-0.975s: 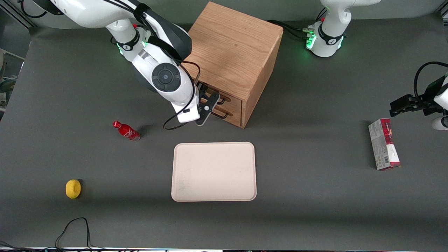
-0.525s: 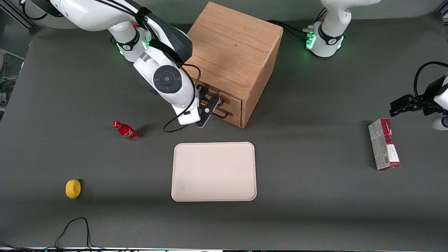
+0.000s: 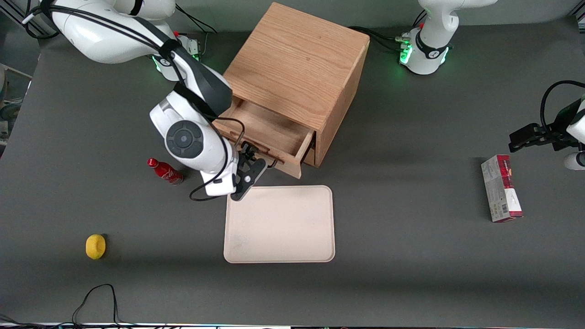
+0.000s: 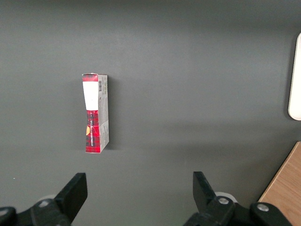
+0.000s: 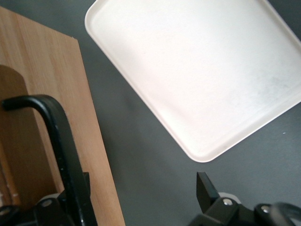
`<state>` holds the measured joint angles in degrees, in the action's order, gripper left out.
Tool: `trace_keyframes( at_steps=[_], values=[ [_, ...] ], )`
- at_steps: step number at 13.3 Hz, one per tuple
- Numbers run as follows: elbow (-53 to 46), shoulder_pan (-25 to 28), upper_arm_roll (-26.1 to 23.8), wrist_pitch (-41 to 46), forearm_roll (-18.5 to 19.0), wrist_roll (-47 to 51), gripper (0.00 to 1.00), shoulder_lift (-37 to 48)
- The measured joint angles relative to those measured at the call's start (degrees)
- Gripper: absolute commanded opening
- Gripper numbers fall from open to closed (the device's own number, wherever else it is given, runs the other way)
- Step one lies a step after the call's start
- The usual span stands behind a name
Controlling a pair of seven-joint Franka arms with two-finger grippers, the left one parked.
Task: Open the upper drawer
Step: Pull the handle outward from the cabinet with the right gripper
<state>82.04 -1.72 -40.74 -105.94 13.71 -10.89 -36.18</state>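
The wooden cabinet [image 3: 301, 59] stands at the back middle of the table. Its upper drawer [image 3: 269, 130] is pulled well out toward the front camera and its inside shows empty. The right gripper [image 3: 249, 168] is at the drawer's front panel, at the end nearer the working arm. In the right wrist view the gripper [image 5: 143, 183] is open, its fingers wide apart. The black bar handle [image 5: 59, 136] lies against one finger, with the light oak drawer front [image 5: 56, 84] beside it. The bottom drawer [image 3: 311, 155] stays shut under it.
A cream tray [image 3: 279, 224] lies just nearer the front camera than the open drawer and shows in the right wrist view [image 5: 202, 70]. A red bottle [image 3: 164, 171] lies beside the arm. A yellow object [image 3: 95, 246] is nearer the camera. A red and white box [image 3: 501, 194] lies toward the parked arm's end.
The upper drawer was shut and now stands well open. The right gripper and wrist have moved toward the front camera with the drawer front, close to the tray.
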Motion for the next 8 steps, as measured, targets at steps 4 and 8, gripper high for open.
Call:
trace_keyframes(
  at_steps=[4, 8],
  values=[
    [-2.9, 0.0, 1.8, 0.1, 0.0, -0.4, 1.00, -1.6],
    [-4.3, 0.0, 3.0, 0.1, 0.0, -2.0, 1.00, -1.8]
  ],
)
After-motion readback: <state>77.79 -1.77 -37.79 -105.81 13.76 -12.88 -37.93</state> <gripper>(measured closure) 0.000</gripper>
